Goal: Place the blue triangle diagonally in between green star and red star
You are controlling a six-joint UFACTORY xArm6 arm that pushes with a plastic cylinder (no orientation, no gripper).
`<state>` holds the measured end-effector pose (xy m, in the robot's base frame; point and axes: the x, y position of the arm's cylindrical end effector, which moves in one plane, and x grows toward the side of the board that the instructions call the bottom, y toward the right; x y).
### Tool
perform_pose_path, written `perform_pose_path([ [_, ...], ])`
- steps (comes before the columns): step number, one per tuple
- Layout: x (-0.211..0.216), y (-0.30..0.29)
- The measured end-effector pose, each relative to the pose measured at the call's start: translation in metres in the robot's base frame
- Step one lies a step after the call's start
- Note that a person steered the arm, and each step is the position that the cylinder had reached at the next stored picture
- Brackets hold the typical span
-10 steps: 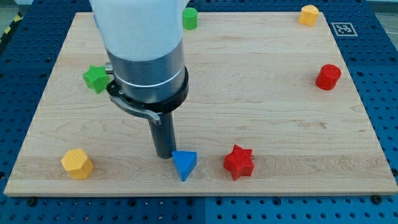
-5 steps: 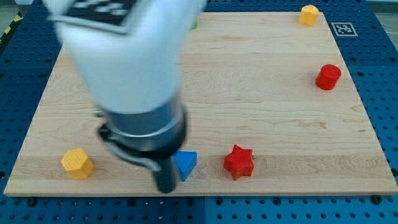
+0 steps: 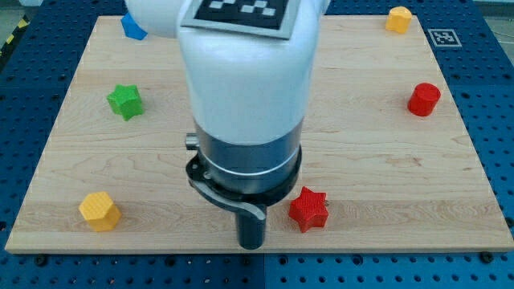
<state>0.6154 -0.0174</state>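
The green star (image 3: 125, 101) lies at the board's left. The red star (image 3: 308, 209) lies near the bottom edge, right of centre. My tip (image 3: 251, 244) rests at the board's bottom edge, a little left of and below the red star. The blue triangle does not show; the arm's wide body covers the spot just above the tip where it lay.
A yellow block (image 3: 99, 210) sits at the bottom left. A blue block (image 3: 132, 26) shows at the top left beside the arm. A red cylinder (image 3: 423, 99) sits at the right, a yellow block (image 3: 397, 18) at the top right. The wooden board (image 3: 377, 160) ends just below the tip.
My tip moved from the triangle's left down to the bottom edge, then right. The arm now hides the blue triangle and the green block at the top, and uncovers the green star.
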Motion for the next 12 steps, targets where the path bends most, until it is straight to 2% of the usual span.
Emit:
perform_pose_path([
  [1,-0.051,-0.008],
  [2,-0.055,-0.012],
  [4,-0.056,-0.067],
  [6,-0.091,-0.079],
  [7,-0.090,-0.070],
  [9,-0.061,-0.081],
  [11,-0.065,-0.041],
  [12,-0.066,-0.041],
])
